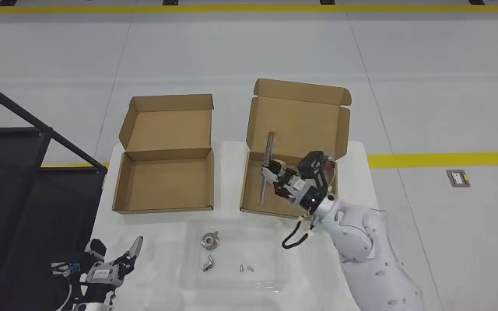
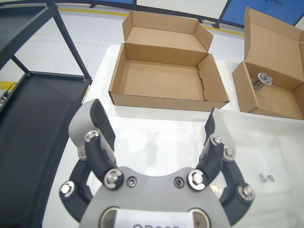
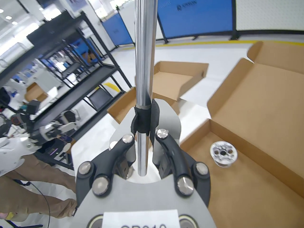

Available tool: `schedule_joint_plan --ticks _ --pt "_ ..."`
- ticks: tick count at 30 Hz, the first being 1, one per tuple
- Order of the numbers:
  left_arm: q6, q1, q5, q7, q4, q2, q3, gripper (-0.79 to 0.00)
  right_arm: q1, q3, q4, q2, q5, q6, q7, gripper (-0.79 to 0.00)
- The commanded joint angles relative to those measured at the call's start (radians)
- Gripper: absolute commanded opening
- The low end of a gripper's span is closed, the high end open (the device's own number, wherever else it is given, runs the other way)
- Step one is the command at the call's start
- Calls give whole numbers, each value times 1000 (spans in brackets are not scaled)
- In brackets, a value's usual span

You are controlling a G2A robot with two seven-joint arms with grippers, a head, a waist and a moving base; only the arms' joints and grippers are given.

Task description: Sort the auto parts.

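ROBOT SORTS AUTO PARTS: At a white table, the right gripper hangs over the right-hand open brown cardboard box. Its fingers are clamped tight on a long polished steel rod. The grip sits near the middle, so the rod stands out on both sides of the fingers, apparently so that it can be lowered into the box. A round silver metal disc with drilled holes lies on that box's floor, which suggests this box collects the larger parts. The left-hand open brown cardboard box stands beside it, a little apart. Near the table's front edge lie the unsorted pieces: a round metal collar, a small bent metal fitting and two tiny bolts. The left gripper sits at the table's front left corner, fingers spread wide with nothing between them, seemingly parked out of the right arm's way.
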State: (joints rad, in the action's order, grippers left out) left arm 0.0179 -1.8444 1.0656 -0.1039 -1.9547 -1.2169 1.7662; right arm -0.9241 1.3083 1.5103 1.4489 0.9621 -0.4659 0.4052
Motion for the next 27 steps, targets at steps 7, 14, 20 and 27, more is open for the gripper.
schedule_joint_plan --ticks 7,14,20,27 --pt "0 0 0 0 0 0 0 0 170 -59 -239 11 71 271 228 -785" --pt "0 0 0 0 0 0 0 0 263 -76 -407 12 90 330 353 -785" --pt "0 0 0 0 0 0 0 0 284 -104 -450 5 178 289 323 -785" --pt "0 0 0 0 0 0 0 0 314 -150 -498 3 282 289 347 -785"
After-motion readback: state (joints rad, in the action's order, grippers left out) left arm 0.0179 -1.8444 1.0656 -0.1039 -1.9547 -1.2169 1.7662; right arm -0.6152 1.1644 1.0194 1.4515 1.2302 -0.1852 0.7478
